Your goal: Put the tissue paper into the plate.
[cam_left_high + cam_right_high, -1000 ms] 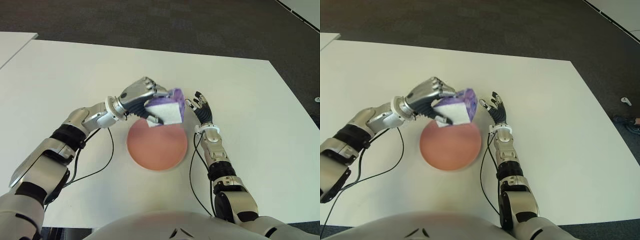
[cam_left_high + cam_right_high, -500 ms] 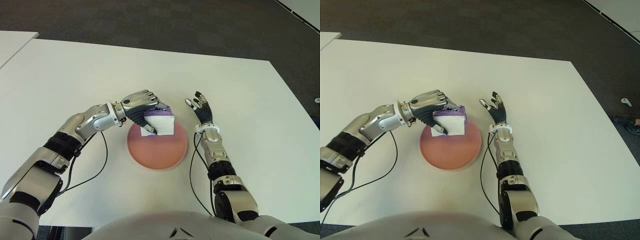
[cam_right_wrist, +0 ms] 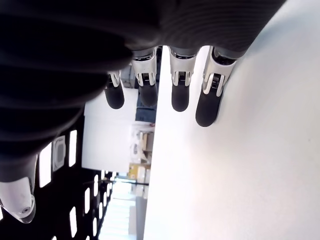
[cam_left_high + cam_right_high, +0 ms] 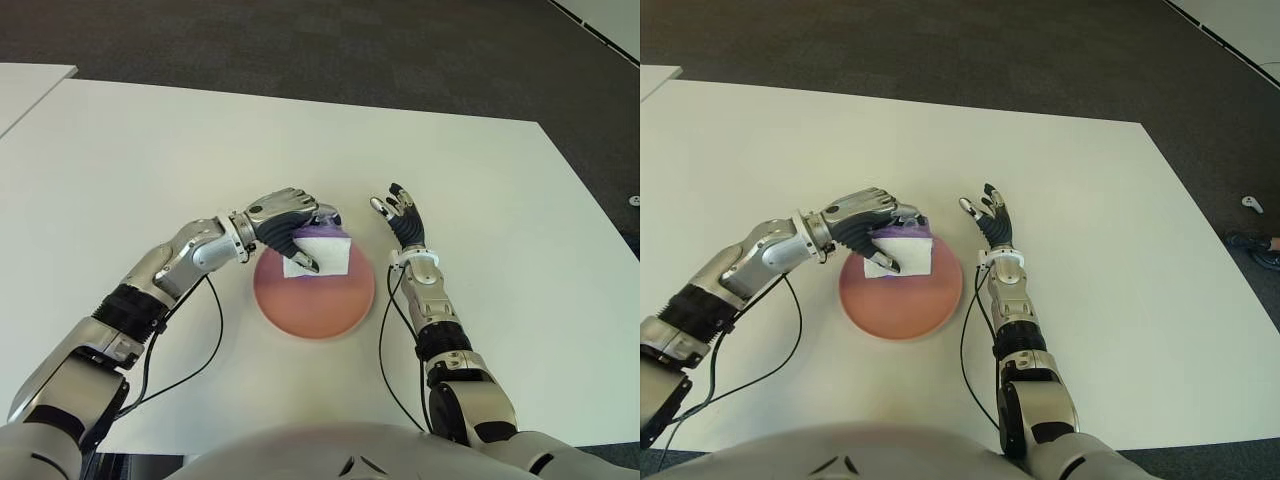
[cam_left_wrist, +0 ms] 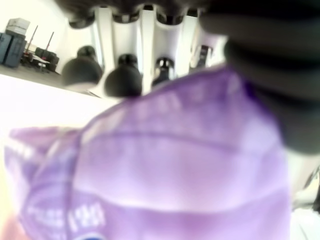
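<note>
My left hand point(image 4: 285, 212) clasps the purple-and-white tissue packet point(image 4: 322, 250) at mid-frame, over the pink plate's point(image 4: 315, 300) far rim. My right hand point(image 4: 403, 220), fingers spread and empty, shows just right of the plate.

Matt surfaces, glossy wrap

A shiny purple plastic-wrapped tissue pack point(image 4: 322, 246) is seen on a matt plate point(image 4: 315, 300); the table point(image 4: 130, 160) is smooth.
</note>
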